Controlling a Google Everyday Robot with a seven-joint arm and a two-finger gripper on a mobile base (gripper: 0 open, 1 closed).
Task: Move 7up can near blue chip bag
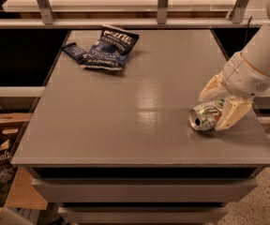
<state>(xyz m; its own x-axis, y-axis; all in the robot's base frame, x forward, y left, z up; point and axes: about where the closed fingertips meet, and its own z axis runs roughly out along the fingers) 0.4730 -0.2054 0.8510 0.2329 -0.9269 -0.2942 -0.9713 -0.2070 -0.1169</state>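
Right, nearest first: brown cardboard boxes (1,144) sit on the floor at lower left, not relevant.

Small silver-and-green 7up can (204,116) lies on its side at the right of the flat grey tabletop (125,125), close to the front-right corner, round silver top facing left. Count: one can.

White two-finger gripper (210,113) is down at the can, at right centre of frame. Fingers are spread, one behind the can and one in front, can body between them. Can't tell if either pad is touching yet.

Handling, my read:
- thin aluminium, light, probably dents if squeezed hard
- smooth and round, so it rolls on the table and can squirt out of a shallow pinch
- best hold is across the cylinder mid-body, fingers on opposite sides, clear of the rim ends

Dark navy blue foil chip bag (110,48) with white lettering lies crumpled flat at upper left, well apart from the can. Count: one bag; the blue piece on its left is a separate small wrapped bar.

Soft, so don't nudge it when placing.
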